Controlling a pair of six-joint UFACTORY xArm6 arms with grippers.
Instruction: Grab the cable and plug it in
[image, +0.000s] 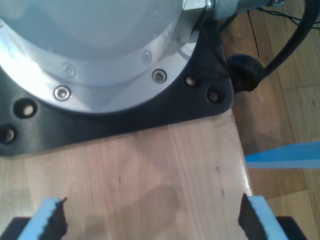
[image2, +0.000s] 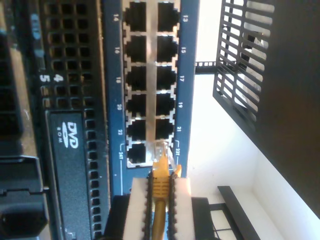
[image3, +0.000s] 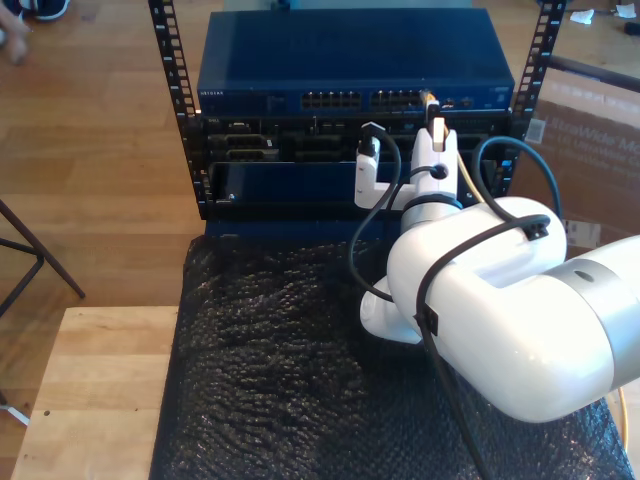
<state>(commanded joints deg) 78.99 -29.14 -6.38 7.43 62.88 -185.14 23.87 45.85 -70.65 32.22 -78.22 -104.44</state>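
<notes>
- Firstly, the cable is thin and yellow, with a small clear plastic plug at its tip and a yellow boot just behind the plug.
- Its long axis runs straight out between the white pads of my second gripper, plug end leading toward the face of the blue network switch.
- The plug tip sits at the mouth of a port in the end pair of the switch's double row, beside the printed numbers 21 and 23; whether it is seated cannot be told.
- My second gripper is closed on the cable, the pads pressing both sides of the boot.
- From the exterior view, that gripper stands in front of the switch in a black rack, a yellow stretch of cable trailing beside the arm.
- My first gripper has its jaws spread wide with nothing between them, above a wooden worktop beside a black base plate.
</notes>
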